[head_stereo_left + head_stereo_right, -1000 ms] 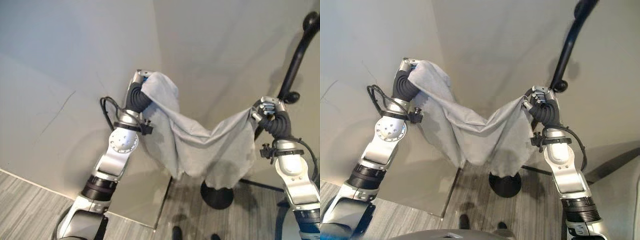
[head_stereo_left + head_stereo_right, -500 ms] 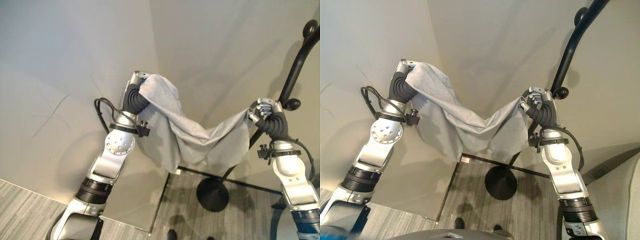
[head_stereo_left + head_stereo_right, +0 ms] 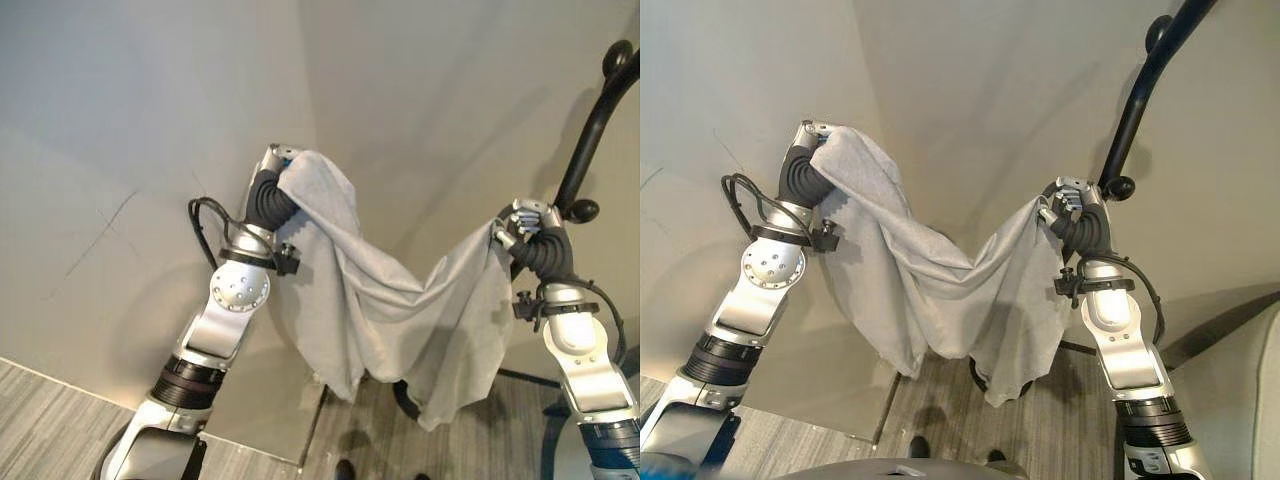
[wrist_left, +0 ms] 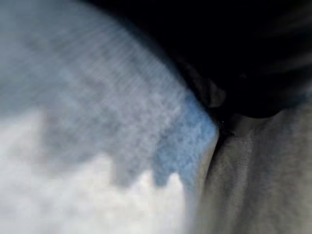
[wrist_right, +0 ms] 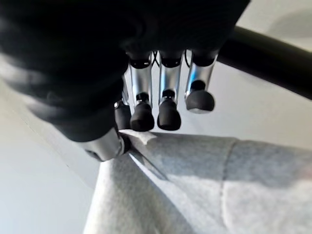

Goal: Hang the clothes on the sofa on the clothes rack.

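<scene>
A light grey garment (image 3: 400,310) hangs in a sagging span between my two raised hands. One end is draped over my left hand (image 3: 274,153), whose fingers are buried under the cloth (image 4: 97,122). My right hand (image 3: 528,218) pinches the other end; its curled fingers (image 5: 168,114) and thumb close on the hem (image 5: 146,141). The black clothes rack pole (image 3: 590,130) rises just right of and behind my right hand, with a knob hook (image 3: 582,210) beside it. The garment's lower folds dangle toward the floor.
The rack's round black base (image 3: 977,377) is mostly hidden behind the hanging cloth. Pale walls meet in a corner behind the garment. A grey sofa edge (image 3: 1268,400) shows at the lower right, above the grey plank floor (image 3: 60,410).
The garment has unfurled and now hangs much lower, covering the rack base. My right hand shifted slightly toward the left. The camera tilted up a second ago.
</scene>
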{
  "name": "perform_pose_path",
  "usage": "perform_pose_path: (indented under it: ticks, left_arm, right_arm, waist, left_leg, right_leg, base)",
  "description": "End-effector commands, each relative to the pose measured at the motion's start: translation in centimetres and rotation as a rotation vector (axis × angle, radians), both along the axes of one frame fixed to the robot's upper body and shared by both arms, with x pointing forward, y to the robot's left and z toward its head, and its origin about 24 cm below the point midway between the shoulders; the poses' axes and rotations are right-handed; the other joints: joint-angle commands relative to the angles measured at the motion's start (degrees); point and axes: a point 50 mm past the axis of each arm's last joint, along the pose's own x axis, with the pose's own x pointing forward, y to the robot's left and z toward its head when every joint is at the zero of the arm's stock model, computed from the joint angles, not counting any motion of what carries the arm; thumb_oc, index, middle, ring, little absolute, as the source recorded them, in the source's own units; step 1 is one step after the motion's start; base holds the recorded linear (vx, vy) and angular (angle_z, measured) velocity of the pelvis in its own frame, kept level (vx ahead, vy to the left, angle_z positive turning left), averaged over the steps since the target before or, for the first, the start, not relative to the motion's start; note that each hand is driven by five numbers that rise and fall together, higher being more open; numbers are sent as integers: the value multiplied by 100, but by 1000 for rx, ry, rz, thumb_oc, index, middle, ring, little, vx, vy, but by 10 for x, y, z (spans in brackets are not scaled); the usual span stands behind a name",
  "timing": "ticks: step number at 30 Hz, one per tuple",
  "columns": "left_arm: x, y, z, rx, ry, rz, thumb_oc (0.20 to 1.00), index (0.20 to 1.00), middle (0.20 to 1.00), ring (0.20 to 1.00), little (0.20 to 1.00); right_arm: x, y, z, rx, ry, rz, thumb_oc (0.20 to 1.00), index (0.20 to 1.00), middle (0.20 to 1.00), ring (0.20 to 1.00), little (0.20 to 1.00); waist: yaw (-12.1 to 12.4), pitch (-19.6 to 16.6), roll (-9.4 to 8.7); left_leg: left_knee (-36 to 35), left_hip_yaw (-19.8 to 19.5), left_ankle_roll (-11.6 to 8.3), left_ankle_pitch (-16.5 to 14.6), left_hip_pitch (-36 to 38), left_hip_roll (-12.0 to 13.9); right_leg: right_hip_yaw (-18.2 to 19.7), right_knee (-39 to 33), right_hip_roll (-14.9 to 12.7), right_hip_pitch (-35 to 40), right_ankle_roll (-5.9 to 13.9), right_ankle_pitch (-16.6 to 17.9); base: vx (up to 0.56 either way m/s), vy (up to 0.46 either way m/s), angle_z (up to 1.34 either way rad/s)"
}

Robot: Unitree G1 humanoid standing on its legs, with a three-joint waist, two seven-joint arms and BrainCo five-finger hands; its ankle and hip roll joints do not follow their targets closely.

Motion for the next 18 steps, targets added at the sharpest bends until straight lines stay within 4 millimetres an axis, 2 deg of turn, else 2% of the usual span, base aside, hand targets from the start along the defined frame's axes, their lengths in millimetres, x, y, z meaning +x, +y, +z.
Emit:
perform_pose_path:
  ticks: [1,6,12,15,18]
  left_arm:
    - [-1,14,26,31,-122,39,200,200,200,200,200]
    - [-2,13,26,51,-122,32,200,200,200,200,200]
    - [-1,7,21,66,-100,-1,200,200,200,200,200]
    - [-2,6,20,68,-98,-9,200,200,200,200,200]
    - [-2,3,17,72,-86,-24,200,200,200,200,200]
  right_arm:
    - [0,-4,23,3,-120,2,200,200,200,200,200]
    - [-5,-6,14,9,-91,-2,200,200,200,200,200]
    - [-11,-13,2,18,-39,-23,200,200,200,200,200]
    - [-13,-14,-2,21,-22,-25,200,200,200,200,200]
    - [-14,-16,-8,26,3,-34,200,200,200,200,200]
  waist:
    - [76,-286,-60]
    - [-43,-259,-47]
    - [-324,-199,-73]
    - [-366,-187,-77]
    - [-506,-163,-66]
  left_leg:
    - [69,268,-155,-732,502,244]
    - [69,342,-111,-853,615,230]
    - [69,610,-33,-955,777,236]
    - [69,747,-6,-1001,854,230]
    - [69,980,38,-1071,999,219]
  right_leg:
    - [-93,381,-494,-518,448,413]
    - [-7,456,-504,-570,496,398]
    - [357,572,-448,-738,551,455]
    - [495,625,-421,-790,574,458]
    - [715,711,-372,-890,615,495]
  base:
    - [16,41,-2]
    - [2,46,-4]
    - [-31,33,-27]
    - [-16,25,-50]
    - [-6,38,-55]
